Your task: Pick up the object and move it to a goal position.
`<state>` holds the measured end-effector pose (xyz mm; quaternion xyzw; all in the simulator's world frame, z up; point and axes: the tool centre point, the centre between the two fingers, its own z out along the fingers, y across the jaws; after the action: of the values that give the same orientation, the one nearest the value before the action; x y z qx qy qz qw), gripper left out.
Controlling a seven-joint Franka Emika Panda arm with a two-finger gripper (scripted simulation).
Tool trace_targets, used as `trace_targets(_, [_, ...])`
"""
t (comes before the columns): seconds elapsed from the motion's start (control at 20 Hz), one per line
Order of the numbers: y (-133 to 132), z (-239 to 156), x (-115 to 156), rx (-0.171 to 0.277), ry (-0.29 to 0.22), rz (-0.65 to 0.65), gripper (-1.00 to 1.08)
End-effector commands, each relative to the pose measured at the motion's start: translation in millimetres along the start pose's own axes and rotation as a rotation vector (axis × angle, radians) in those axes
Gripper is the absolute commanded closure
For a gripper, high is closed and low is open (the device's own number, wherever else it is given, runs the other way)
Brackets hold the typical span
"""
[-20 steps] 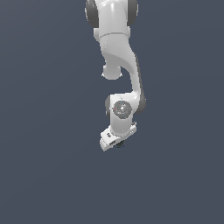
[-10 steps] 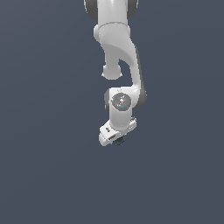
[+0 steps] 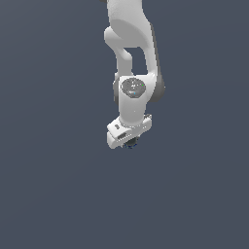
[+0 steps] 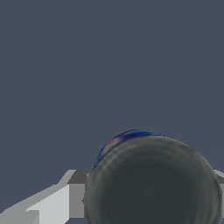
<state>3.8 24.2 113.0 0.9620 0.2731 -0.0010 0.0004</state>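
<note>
Grey backdrop; object (image 3: 130,143) seemingly tucked under gripper (image 3: 127,141).

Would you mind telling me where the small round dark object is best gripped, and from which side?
Grip the object across its round sides, coming straight from above. It looks round with a flat dark face towards the wrist camera, so opposite sides suit it best. The claw already sits right over it; whether it has closed cannot be told.

Object (image 3: 130,143): directly under the gripper (image 3: 127,140), touching it; arm (image 3: 131,53) rises above the gripper.
</note>
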Motion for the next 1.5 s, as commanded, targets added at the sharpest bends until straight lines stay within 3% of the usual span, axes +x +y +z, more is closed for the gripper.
trace_targets(0.0, [-2.4, -23.1, -9.0, -0.001, 0.001, 0.0, 1.08])
trace_targets(0.95, [-22.0, -207.2, -79.0, 0.001, 0.002, -0.001, 1.08])
trace_targets(1.45, [-25.9, -266.9, -99.4, 0.001, 0.003, -0.001, 1.08])
